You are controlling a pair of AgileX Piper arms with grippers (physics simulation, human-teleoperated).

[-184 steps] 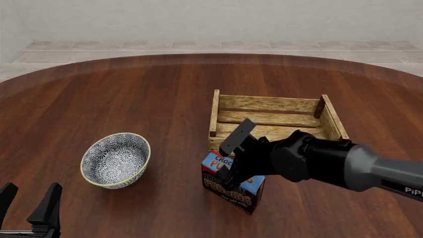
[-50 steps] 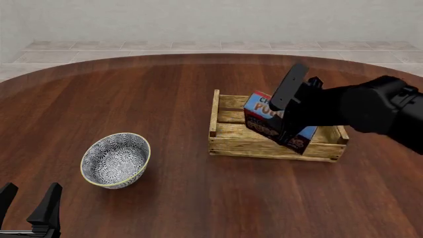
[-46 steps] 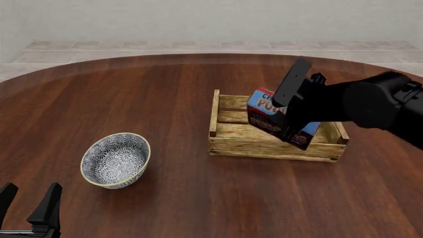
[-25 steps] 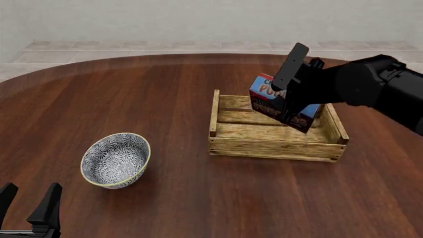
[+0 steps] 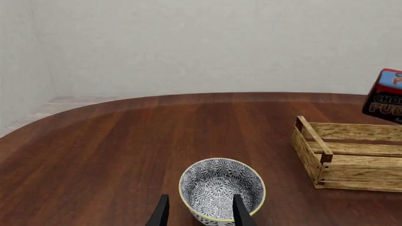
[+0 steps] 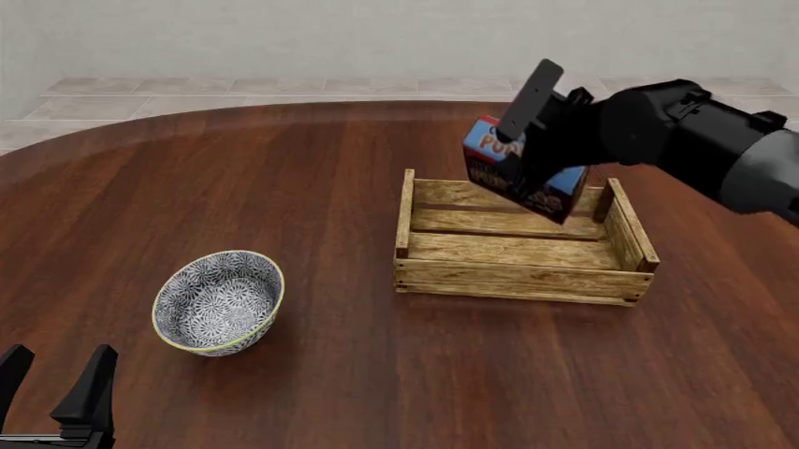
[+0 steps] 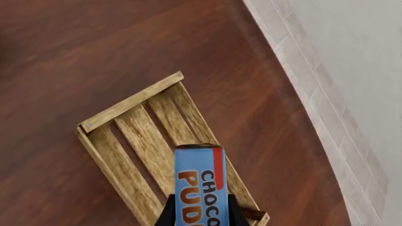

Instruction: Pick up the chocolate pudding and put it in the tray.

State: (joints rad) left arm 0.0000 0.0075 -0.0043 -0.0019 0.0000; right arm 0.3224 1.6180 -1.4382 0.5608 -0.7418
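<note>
Two grippers: my right gripper (image 6: 530,168) clamps the chocolate pudding (image 6: 522,176), tilted above the tray's (image 6: 521,279) far side; my left gripper (image 6: 56,393) idles spread near the bowl (image 6: 219,300).

A white bowl (image 6: 219,301) with a dense blue pattern and a thin yellow rim is seen upright on the left part of a round table (image 6: 312,187) of dark reddish-brown wood, whose grain runs away from the front camera. In the left wrist view the bowl (image 5: 221,189) is shown close up, its patterned inside open to the camera. Beyond the table's far edge, a floor of pale tiles (image 6: 250,89) is met by a plain light wall (image 6: 374,37).
</note>
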